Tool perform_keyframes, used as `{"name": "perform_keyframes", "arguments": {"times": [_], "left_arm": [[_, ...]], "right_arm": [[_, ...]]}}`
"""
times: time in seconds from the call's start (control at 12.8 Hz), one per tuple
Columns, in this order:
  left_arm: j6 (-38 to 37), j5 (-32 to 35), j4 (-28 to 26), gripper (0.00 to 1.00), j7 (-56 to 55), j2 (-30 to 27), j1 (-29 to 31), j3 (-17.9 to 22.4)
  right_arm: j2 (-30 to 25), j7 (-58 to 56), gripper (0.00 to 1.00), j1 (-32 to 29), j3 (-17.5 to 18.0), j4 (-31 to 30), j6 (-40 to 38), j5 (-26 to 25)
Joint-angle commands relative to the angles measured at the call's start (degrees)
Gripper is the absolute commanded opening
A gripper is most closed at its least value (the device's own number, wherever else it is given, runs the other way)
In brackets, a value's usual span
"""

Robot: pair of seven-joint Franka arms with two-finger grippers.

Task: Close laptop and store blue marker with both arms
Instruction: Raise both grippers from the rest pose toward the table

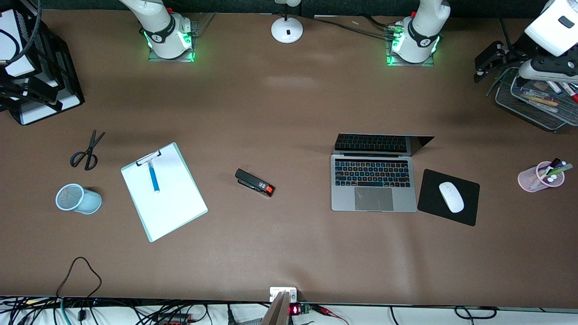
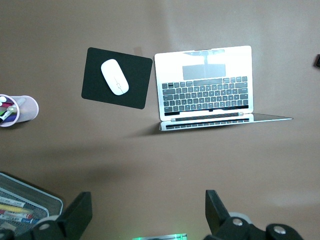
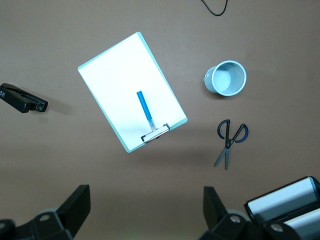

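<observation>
The silver-grey laptop (image 1: 373, 180) stands open on the table toward the left arm's end, and shows in the left wrist view (image 2: 205, 87). The blue marker (image 1: 153, 177) lies on a white clipboard (image 1: 163, 192) toward the right arm's end, and shows in the right wrist view (image 3: 145, 109). My left gripper (image 1: 483, 67) is open and empty, high beside the mesh pen tray; its fingers (image 2: 80, 215) stand wide apart. My right gripper (image 1: 31, 92) is open and empty, high over the black file tray; its fingers (image 3: 77, 207) stand wide apart.
A mouse (image 1: 451, 197) lies on a black pad (image 1: 447, 197) beside the laptop. There is a pink marker cup (image 1: 541, 176), a mesh pen tray (image 1: 537, 101), a stapler (image 1: 254, 182), scissors (image 1: 86, 153), a blue mesh cup (image 1: 77, 198) standing upright, a black file tray (image 1: 45, 90) and a lamp base (image 1: 287, 29).
</observation>
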Motion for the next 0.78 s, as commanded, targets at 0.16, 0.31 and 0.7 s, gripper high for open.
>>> {"name": "perform_keyframes", "arguments": {"times": [0.16, 0.31, 0.7], "left_arm": [[-1.23, 1.07, 1.67, 1.00, -0.05, 0.28, 0.56, -0.48], [-1.23, 0.98, 1.76, 1.00, 0.30, 0.64, 0.56, -0.39], [-3.08, 0.89, 0.97, 1.00, -0.48, 3.18, 0.30, -1.00]], "right_arm": [[-0.50, 0.81, 1.00, 0.12, 0.11, -0.57, 0.06, -0.67], [-0.50, 0.72, 1.00, 0.20, 0.11, -0.57, 0.15, -0.76], [-0.24, 0.28, 1.00, 0.29, 0.28, -0.57, 0.24, -0.76]]}}
